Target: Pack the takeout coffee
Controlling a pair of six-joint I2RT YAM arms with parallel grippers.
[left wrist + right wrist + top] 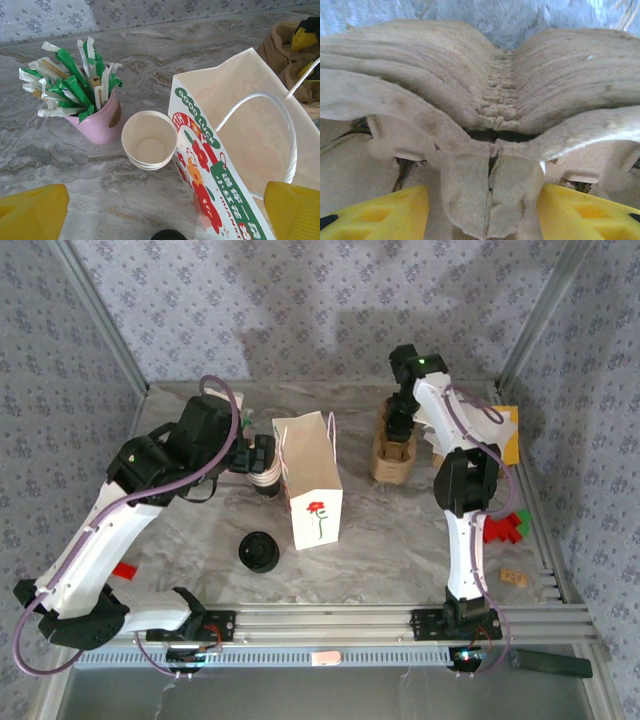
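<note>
No lidded cup of takeout coffee is in view. A white paper bag (312, 480) (235, 150) with red flowers stands open at mid-table. Just left of it is a stack of lidless beige cups (265, 482) (149, 141). My left gripper (258, 455) (165, 212) hovers open above them, holding nothing. Black lids (258, 550) (169, 235) are piled nearer the front. My right gripper (400, 430) (482, 210) is at the stack of brown pulp cup carriers (393, 452) (485, 100), its yellow fingers (380, 217) parted on both sides of the top carrier's centre tab.
A pink cup of green and white sachets (95, 117) stands left of the cup stack. Yellow and white papers (505, 430) lie at back right, red and green pieces (505, 525) by the right arm, a small brown item (513, 577) near the rail, and a red piece (123, 570) at left.
</note>
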